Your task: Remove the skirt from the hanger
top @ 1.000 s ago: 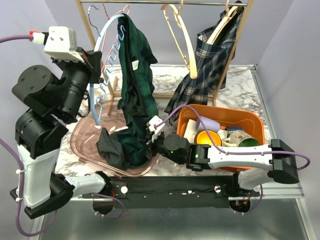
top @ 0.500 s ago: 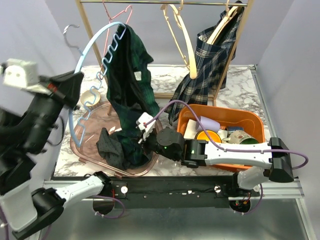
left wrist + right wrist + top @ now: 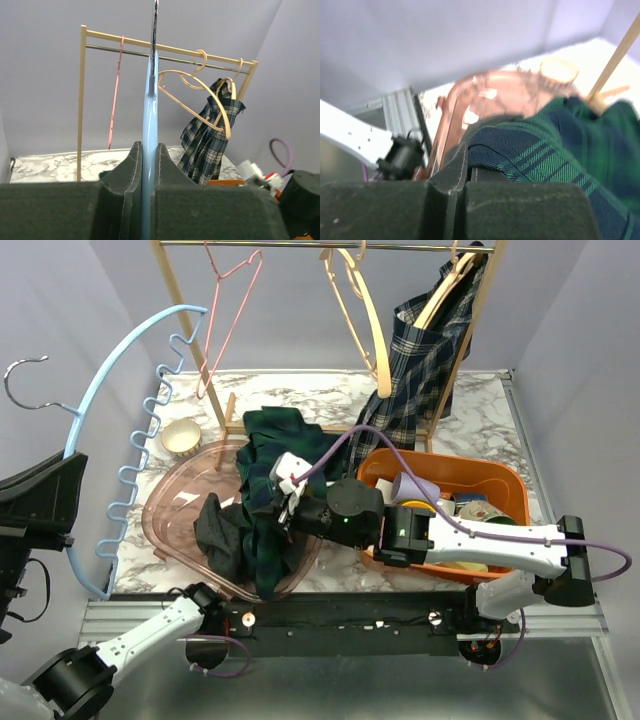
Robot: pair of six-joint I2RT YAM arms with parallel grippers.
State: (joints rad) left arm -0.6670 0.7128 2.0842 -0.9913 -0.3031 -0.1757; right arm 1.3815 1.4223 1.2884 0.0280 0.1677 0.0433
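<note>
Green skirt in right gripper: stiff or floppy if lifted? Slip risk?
Likely floppy: the green skirt lies crumpled over the pink tray, so it should sag from the right gripper. Probably light: thin folds. Slip seems unlikely; the jaws are shut on a fold.

Skirt [image 3: 262,465] now off the blue hanger [image 3: 149,110] — was draped high, now heaped over the pink tray [image 3: 172,512] & the table just beyond. Hanger is bare and has swung out left w/ left gripper [image 3: 148,150]; that arm is mostly out of the top view. Right gripper [image 3: 468,165] has moved up — fabric went w/ it.
</note>
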